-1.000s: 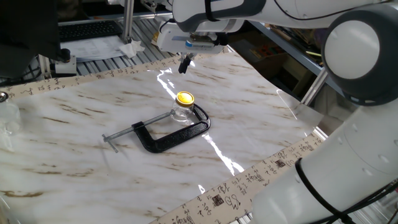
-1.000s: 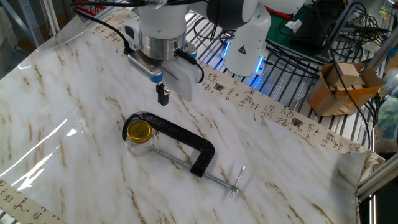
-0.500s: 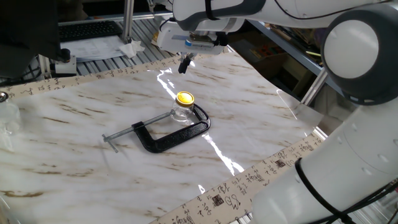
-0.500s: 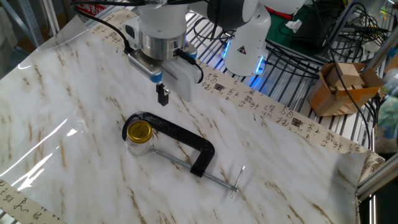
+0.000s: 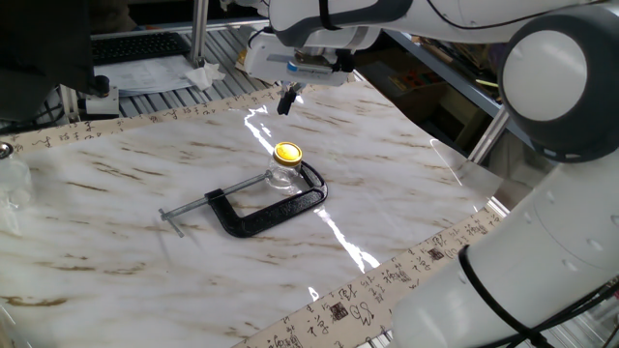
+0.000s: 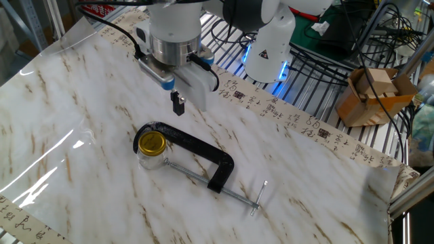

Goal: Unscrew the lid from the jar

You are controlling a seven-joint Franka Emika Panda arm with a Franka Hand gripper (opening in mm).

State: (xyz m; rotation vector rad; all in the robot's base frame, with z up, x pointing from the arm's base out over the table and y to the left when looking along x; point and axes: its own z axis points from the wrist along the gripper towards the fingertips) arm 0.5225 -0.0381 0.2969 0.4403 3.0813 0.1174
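A small clear glass jar (image 5: 282, 178) (image 6: 150, 158) stands on the marble table, clamped in the jaw of a black C-clamp (image 5: 271, 210) (image 6: 203, 152). A bright yellow lid (image 5: 287, 153) (image 6: 152, 142) sits on top of the jar. My gripper (image 5: 286, 100) (image 6: 178, 104) hangs in the air beyond the jar, apart from it and well above the table. Its black fingers are together with nothing between them.
The clamp's steel screw and crossbar (image 5: 179, 218) (image 6: 256, 196) stick out over the table. A cardboard box (image 6: 369, 93) stands off the table at the right. Patterned tape (image 5: 406, 266) lines the table edges. A white cloth (image 5: 203, 72) lies behind the table.
The gripper has tilted very slightly; the jar, lid and clamp have not moved.
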